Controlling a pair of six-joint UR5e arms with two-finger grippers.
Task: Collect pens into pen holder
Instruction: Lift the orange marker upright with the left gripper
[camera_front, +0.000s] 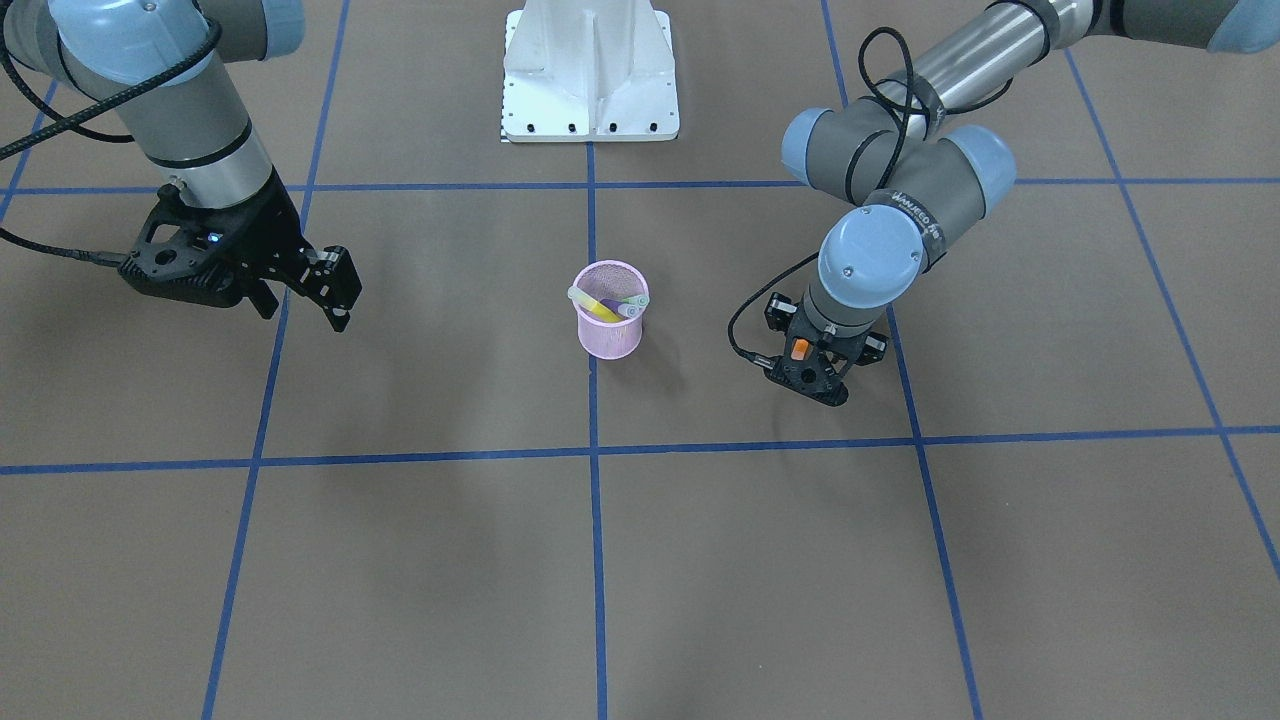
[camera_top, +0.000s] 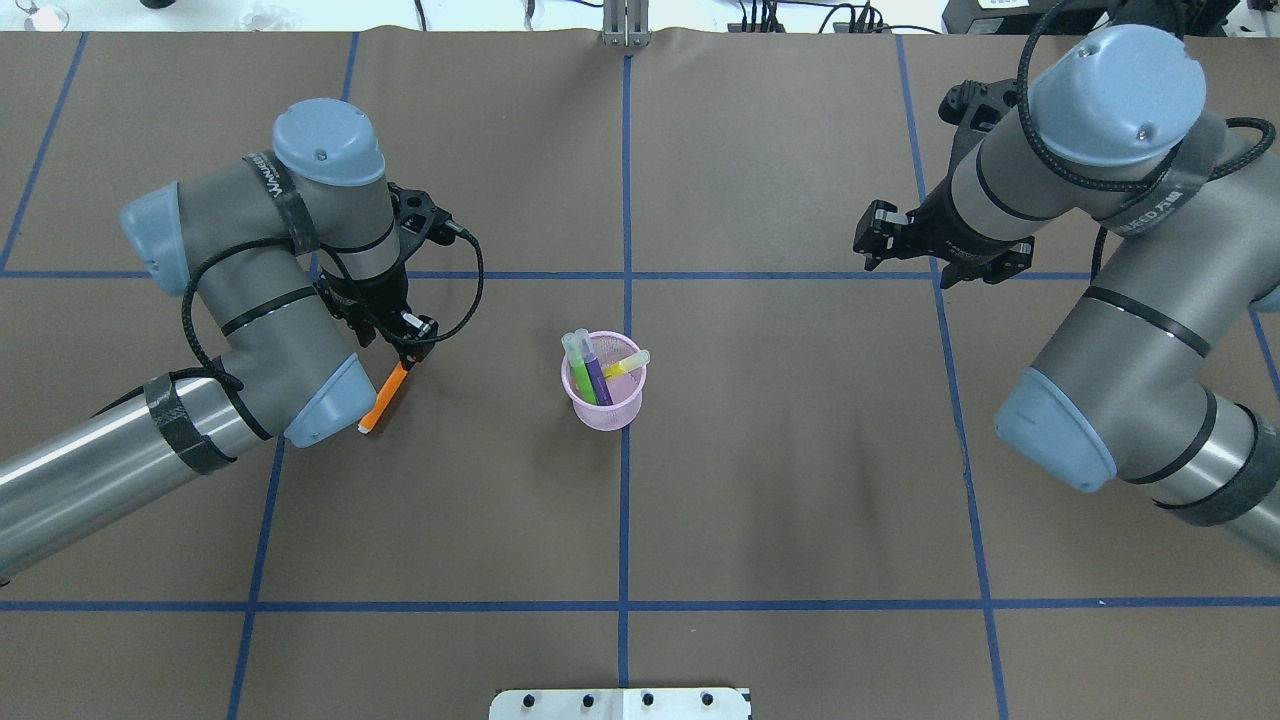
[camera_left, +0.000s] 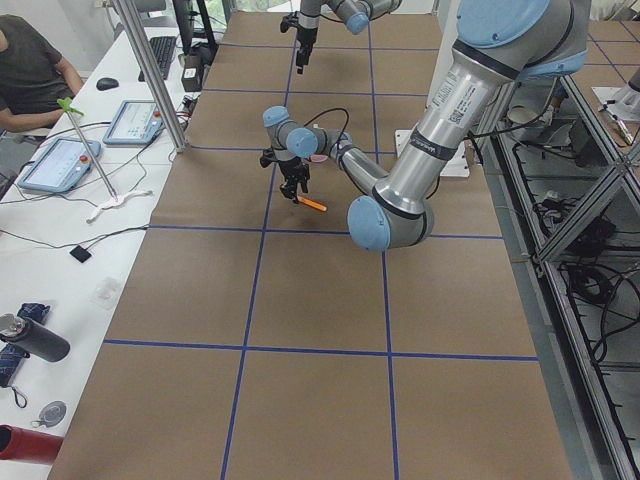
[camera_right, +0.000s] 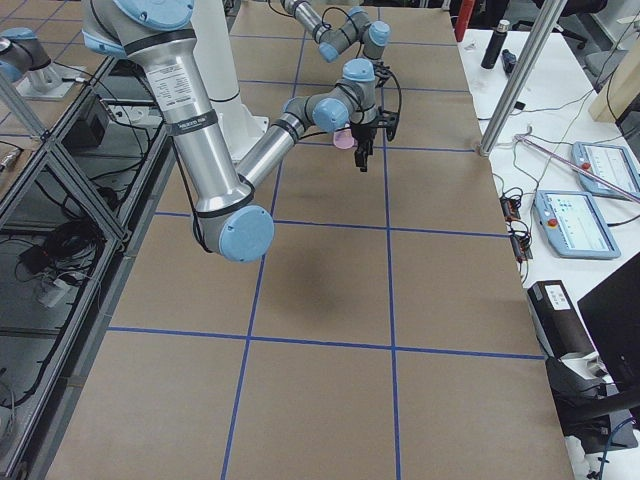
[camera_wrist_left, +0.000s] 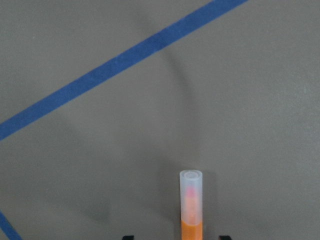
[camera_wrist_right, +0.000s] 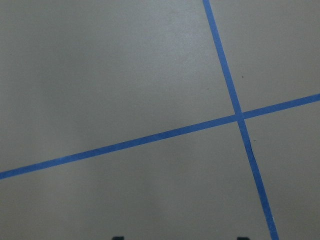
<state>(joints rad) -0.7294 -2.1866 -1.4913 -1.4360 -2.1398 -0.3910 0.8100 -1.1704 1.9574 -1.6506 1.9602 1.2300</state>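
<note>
Seen from overhead, the left arm (camera_top: 262, 300) is reaching in from eight o'clock, wrist bent downward, its left gripper (camera_top: 405, 352) closing around the orange pen (camera_top: 383, 400), which is slanting toward seven o'clock. The right arm (camera_top: 1130, 300) is entering from four o'clock, its right gripper (camera_top: 872, 240) hanging with jaws parted, pointing toward nine o'clock.

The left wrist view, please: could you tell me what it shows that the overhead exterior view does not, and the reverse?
Only the left wrist view: the orange pen close up, with a reddish tip visible inside its clear cap.

Only the overhead view: the holder with the green pen, purple pen and yellow pen in it, both arms, and the empty right gripper.

Both: the orange pen at the left gripper, blue tape and the brown table.
</note>
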